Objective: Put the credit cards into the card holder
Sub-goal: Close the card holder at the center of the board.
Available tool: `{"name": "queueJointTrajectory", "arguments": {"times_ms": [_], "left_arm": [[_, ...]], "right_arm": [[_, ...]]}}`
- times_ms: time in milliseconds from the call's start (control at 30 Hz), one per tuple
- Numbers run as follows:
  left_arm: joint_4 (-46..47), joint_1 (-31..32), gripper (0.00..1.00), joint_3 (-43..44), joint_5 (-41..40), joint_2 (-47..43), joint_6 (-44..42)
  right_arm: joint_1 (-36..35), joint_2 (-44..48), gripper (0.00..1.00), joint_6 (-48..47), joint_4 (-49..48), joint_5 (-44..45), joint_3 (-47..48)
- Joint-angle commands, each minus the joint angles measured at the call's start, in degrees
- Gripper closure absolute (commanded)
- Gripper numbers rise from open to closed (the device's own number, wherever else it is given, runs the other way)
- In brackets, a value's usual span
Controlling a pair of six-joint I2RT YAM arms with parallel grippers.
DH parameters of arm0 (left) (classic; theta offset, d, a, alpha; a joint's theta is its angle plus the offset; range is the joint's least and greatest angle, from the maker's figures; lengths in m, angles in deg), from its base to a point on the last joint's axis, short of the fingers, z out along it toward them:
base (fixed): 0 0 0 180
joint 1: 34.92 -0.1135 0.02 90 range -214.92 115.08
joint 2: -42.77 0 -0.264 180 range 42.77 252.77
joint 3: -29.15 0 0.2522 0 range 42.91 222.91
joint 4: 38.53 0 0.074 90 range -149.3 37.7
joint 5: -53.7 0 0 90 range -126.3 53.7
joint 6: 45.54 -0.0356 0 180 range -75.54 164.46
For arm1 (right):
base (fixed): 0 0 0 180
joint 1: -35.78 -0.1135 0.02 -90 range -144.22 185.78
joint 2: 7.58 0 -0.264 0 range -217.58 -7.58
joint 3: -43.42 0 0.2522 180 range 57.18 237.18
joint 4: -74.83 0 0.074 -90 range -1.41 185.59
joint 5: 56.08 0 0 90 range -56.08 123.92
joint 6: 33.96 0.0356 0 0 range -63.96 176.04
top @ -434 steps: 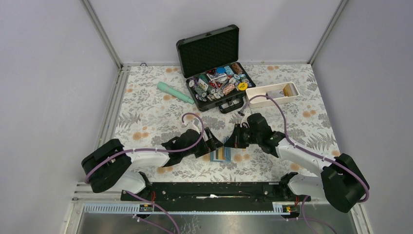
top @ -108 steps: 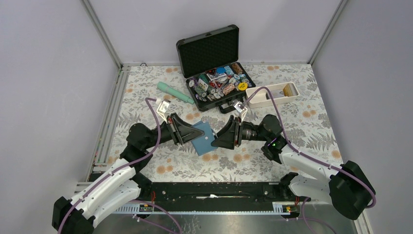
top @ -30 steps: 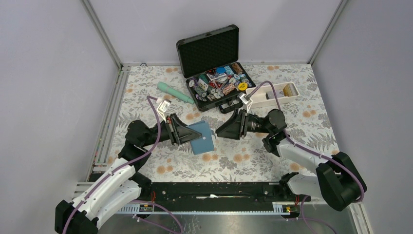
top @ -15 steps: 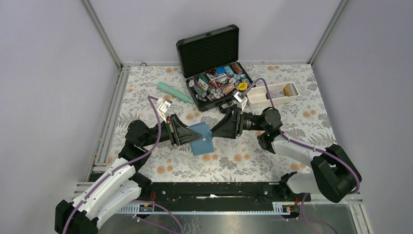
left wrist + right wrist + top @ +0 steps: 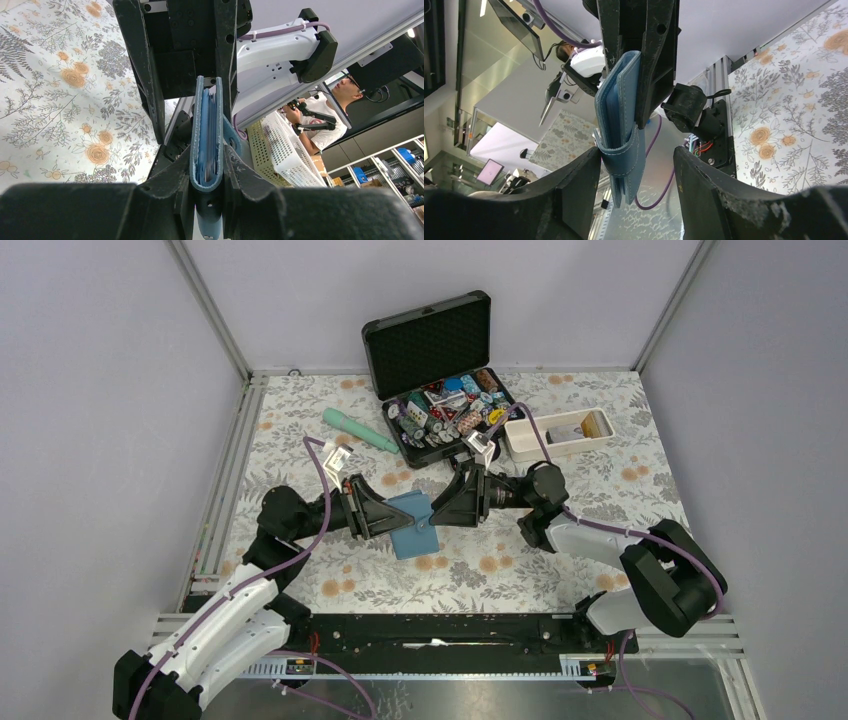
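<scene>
Teal-blue stitched folding card holder is held up off the floral-printed table cover, between the two arms, folded shut. The left gripper clamps it at the folded spine, jaws narrow and pressed on both flaps. The right gripper faces it with jaws wide, one finger on each side of the holder's strap end (whether either finger touches the strap cannot be told). From above, the black fingers hide the holder's left edge. In the left wrist view thin pale layers show between the flaps; whether they are credit cards or pocket linings is hard to make out. Behind stand an open black foam-lined case of round colourful chips, their print too small to read, a long white plastic tray with a gold-brown thing too small to identify, and a mint-green cylinder
</scene>
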Motion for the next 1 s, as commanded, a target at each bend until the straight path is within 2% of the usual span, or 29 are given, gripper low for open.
{"name": "queueJointTrajectory", "arguments": {"times_ms": [0, 967], "left_arm": [[2.8, -0.3, 1.00, 3.0, -0.3, -0.9, -0.2], [-0.3, -0.3, 1.00, 2.7, -3.8, -1.7, -2.0]], "right_arm": [[-1.8, -0.9, 0.38, 1.2, -6.4, -0.3, 2.4], [-3.5, -0.2, 0.45, -3.9, 2.8, -0.1, 3.6]]}}
